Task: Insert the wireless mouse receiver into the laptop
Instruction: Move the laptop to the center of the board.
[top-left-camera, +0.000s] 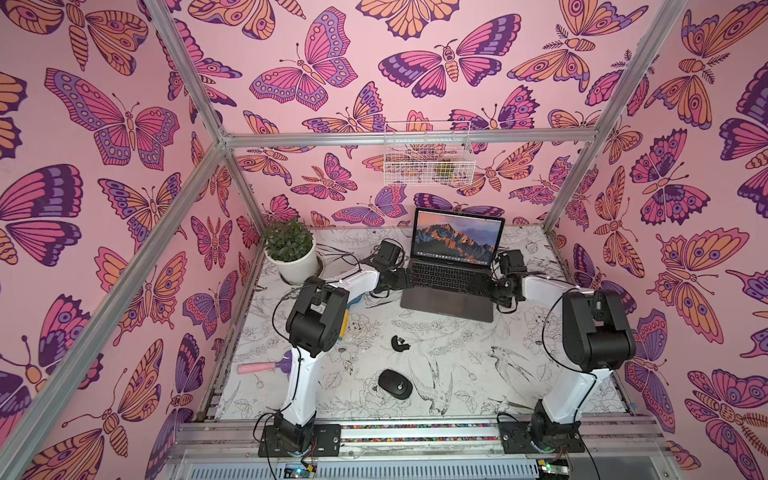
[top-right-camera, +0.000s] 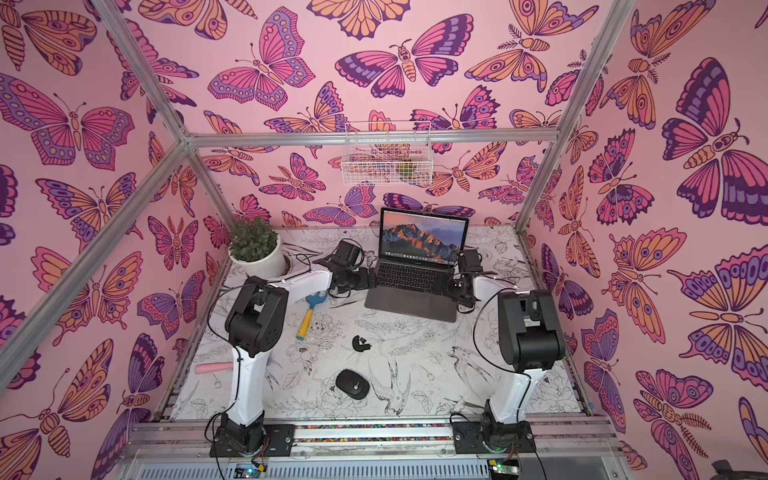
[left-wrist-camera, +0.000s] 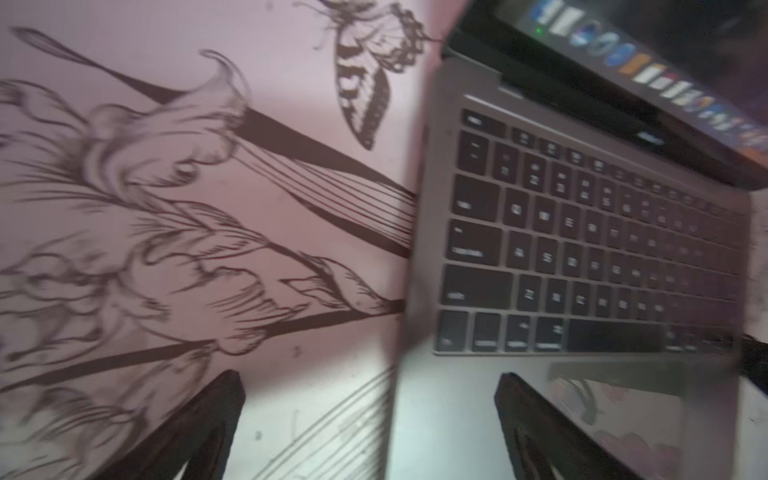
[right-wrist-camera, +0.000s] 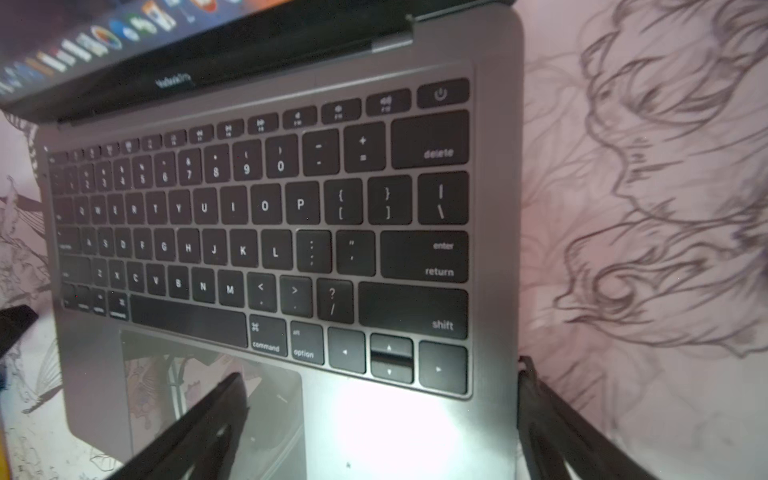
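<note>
One laptop (top-left-camera: 451, 291) stands open at the far middle of the table (top-left-camera: 478, 374), between the two arms. We log its long axis as left to right, turned slightly. The hinge is on the far side, the screen faces the arm bases, and the trackpad edge is nearest them.

We see the left gripper (left-wrist-camera: 369, 376) with jaws spread wide across the laptop's left edge. One finger (left-wrist-camera: 195, 428) is over the table and the other over the palm rest, gripping nothing. The right gripper (right-wrist-camera: 380, 368) is likewise wide and empty, across the right edge. We cannot tell whether either touches the casing.

The casing is dark grey, the keys are black, and the screen shows an orange mountain.

The wireless mouse (top-left-camera: 395, 384) lies near the front, well apart from the laptop. It is a black oval with a pale round logo, its long axis running far-left to near-right. A small black curved piece (top-left-camera: 400, 343) lies between the two, too small to identify.
</note>
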